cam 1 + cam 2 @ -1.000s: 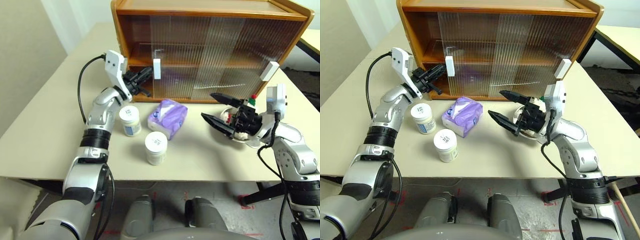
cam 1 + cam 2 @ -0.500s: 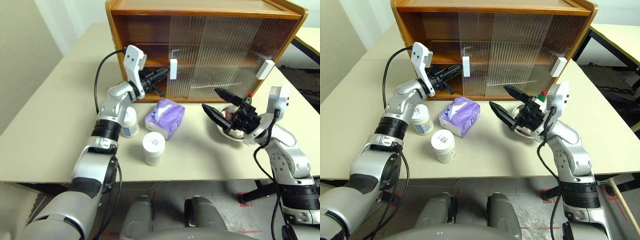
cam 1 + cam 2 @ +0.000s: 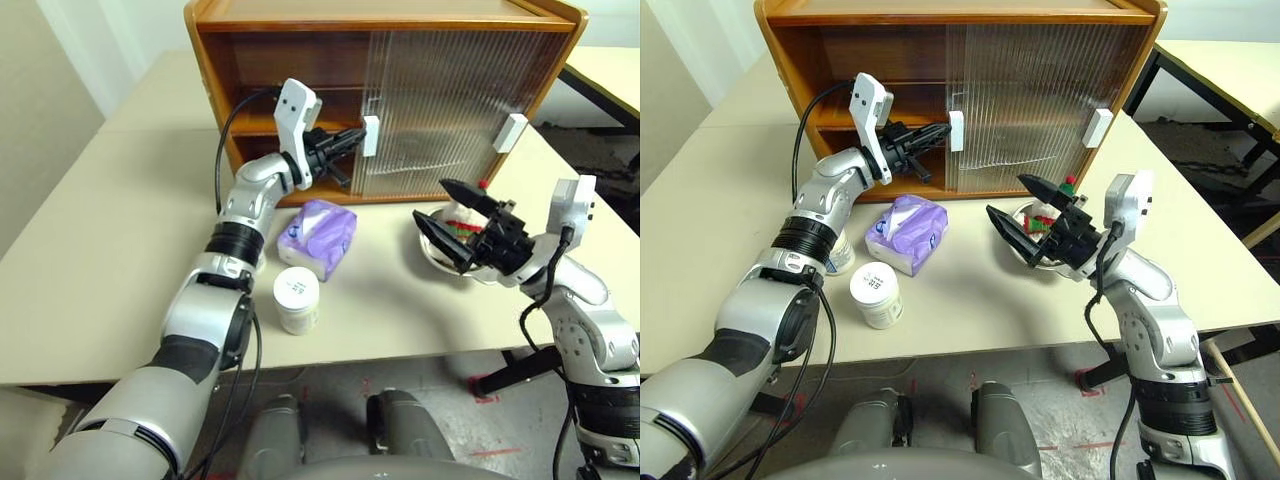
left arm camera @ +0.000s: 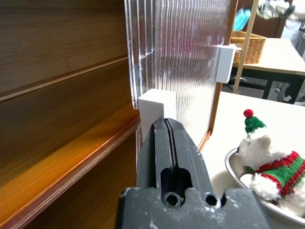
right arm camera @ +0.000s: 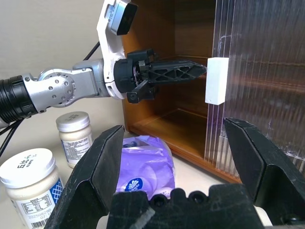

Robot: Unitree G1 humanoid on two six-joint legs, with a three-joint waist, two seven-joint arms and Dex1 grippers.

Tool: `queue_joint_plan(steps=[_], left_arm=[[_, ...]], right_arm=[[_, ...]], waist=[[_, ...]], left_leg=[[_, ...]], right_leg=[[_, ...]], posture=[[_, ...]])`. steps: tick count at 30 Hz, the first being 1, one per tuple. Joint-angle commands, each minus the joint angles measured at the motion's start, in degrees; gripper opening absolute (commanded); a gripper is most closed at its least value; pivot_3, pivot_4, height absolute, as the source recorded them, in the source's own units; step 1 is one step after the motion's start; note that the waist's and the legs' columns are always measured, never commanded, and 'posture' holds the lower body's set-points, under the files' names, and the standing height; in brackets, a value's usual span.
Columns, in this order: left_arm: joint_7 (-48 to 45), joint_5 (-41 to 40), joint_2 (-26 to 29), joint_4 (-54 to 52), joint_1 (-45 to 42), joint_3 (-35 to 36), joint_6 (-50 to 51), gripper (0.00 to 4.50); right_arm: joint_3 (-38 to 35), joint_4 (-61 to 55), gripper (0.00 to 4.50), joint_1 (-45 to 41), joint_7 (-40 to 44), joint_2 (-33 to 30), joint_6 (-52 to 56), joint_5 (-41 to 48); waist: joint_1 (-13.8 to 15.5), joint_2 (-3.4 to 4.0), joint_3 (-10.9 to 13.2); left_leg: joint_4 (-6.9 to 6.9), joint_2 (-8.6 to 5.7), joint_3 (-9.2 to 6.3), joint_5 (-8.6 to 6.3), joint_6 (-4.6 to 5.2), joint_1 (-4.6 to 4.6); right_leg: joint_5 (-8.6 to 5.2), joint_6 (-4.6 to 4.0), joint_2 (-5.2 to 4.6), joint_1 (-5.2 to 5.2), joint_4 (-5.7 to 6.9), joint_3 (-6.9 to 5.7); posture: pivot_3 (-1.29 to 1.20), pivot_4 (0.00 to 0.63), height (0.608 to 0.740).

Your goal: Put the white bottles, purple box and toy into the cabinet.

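Beige table (image 3: pixel 90 260) | bottle (image 5: pixel 29 183) label unreadable | left end effector (image 3: pixel 356 141) closed | right end effector (image 3: pixel 447 212) spread

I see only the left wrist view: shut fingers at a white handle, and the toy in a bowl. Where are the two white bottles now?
Observer: Both white bottles stand on the table in front of the open left half of the cabinet, one nearer the table's front edge.
Operator: And the purple box?
Observer: The purple box lies on the table beside the bottles, just in front of the cabinet.
Operator: What is the right gripper doing?
Observer: The right gripper is open and holds nothing, close to the bowl with the toy.
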Motion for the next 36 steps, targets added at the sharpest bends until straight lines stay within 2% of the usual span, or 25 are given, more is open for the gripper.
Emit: queue_joint_plan(steps=[1, 5, 9, 14, 15, 16, 22, 26, 29, 32, 36], left_arm=[[-1.07, 1.0, -0.31, -0.29, -0.86, -0.52, -0.47, 0.04], [-1.41, -0.15, 1.71, -5.22, 1.43, 0.31, 1.7, 0.04], [-0.83, -4.48, 5.25, -17.43, 6.08, 3.46, 9.31, 0.04], [-0.64, -9.21, 14.1, -34.99, 14.08, 7.7, 19.69, 0.04], [-0.1, -8.89, 16.13, -37.14, 15.84, 8.74, 19.53, 0.43], [-0.31, -9.8, 18.87, -39.95, 18.9, 10.86, 20.48, 0.61], [-2.34, -13.71, 28.39, -48.62, 35.68, 18.31, 24.58, 2.97], [-6.36, -18.25, 28.4, -51.62, 43.89, 20.99, 22.46, 4.47], [-10.28, -20.35, 27.85, -53.03, 49.42, 22.25, 19.29, 4.47], [-13.46, -20.25, 28.73, -51.71, 54.93, 22.59, 17.24, 4.47], [-15.23, -19.77, 28.78, -49.54, 57.55, 22.01, 14.9, 4.47]], right_arm=[[-0.16, -1.15, 4.5, 0.17, -0.07, -0.56, 0.37, 0.45], [0.47, -0.23, 4.5, -0.78, 0.61, -0.46, 0.41, 0.48], [0.95, 1.12, 4.5, -2.01, 1.49, -0.39, 0.53, 0.62], [1.53, 3.33, 4.5, -3.57, 3.51, -0.6, 0.97, 0.86], [1.63, 3.8, 4.5, -3.84, 3.98, -0.73, 1.15, 0.94], [1.55, 4.31, 4.5, -4.17, 4.51, -0.9, 1.24, 1.11], [1.47, 6.45, 4.5, -5.38, 6.41, -1.16, 1.24, 1.27], [1.77, 7.51, 4.5, -6.55, 7.44, -0.44, 1.48, 1.84], [1.48, 8.17, 4.5, -7.5, 7.74, 0.17, 1.48, 2.46], [1.43, 8.44, 4.5, -7.54, 8.38, -0.3, 1.46, 2.27], [1.08, 8.73, 4.5, -7.73, 8.84, -0.75, 1.51, 2.32]], waist=[[0.07, 0.0, 0.0], [0.02, 0.0, 0.0], [-0.6, 0.14, -0.08], [-1.05, 0.19, -0.11], [-1.07, 0.21, -0.13], [-1.0, 0.23, -0.15], [0.0, 0.3, -0.19], [1.93, 0.29, -0.19], [2.68, 0.3, -0.19], [3.25, 0.39, -0.25], [3.63, 0.41, -0.27]], left_leg=[[0.01, 0.0, 0.0, 0.0, 0.0, -0.01], [0.0, 0.0, 0.0, 0.0, 0.0, 0.0], [-0.04, 0.05, 0.0, 0.0, 0.0, 0.03], [-0.04, 0.08, -0.04, 0.0, 0.0, 0.09], [-0.04, 0.08, -0.05, 0.0, 0.0, 0.11], [-0.04, 0.08, -0.04, 0.0, 0.0, 0.13], [-0.05, 0.09, -0.01, -0.01, -0.01, 0.22], [-0.05, 0.12, -0.03, -0.02, -0.03, 0.17], [-0.07, 0.12, -0.01, -0.03, -0.05, 0.15], [-0.1, 0.15, 0.01, -0.04, -0.07, 0.14], [-0.14, 0.27, 0.0, -0.07, -0.11, 0.08]], right_leg=[[0.0, 0.0, 0.0, 0.0, 0.0, 0.0], [0.01, 0.01, 0.0, -0.01, -0.01, 0.01], [0.0, 0.0, 0.02, -0.02, 0.01, 0.05], [-0.01, -0.03, 0.07, -0.03, 0.15, 0.07], [-0.01, -0.03, 0.07, -0.03, 0.18, 0.07], [-0.01, -0.04, 0.07, -0.03, 0.2, 0.1], [-0.06, -0.14, -0.01, -0.04, 0.28, 0.11], [-0.28, -0.51, -0.11, -0.09, 0.28, 0.01], [-0.59, -1.08, -0.26, -0.1, 0.21, 0.0], [-0.6, -1.11, -0.3, -0.11, 0.19, 0.03], [-0.67, -1.23, -0.28, -0.18, 0.18, -0.04]], posture=[[-0.09, 0.0, 0.74], [-0.07, 0.0, 0.74], [-0.03, 0.0, 0.74], [0.0, 0.0, 0.74], [0.0, 0.0, 0.74], [0.02, 0.0, 0.74], [0.06, 0.007, 0.74], [0.07, 0.007, 0.74], [0.07, 0.007, 0.74], [0.07, 0.002, 0.74], [0.07, 0.0, 0.74]])
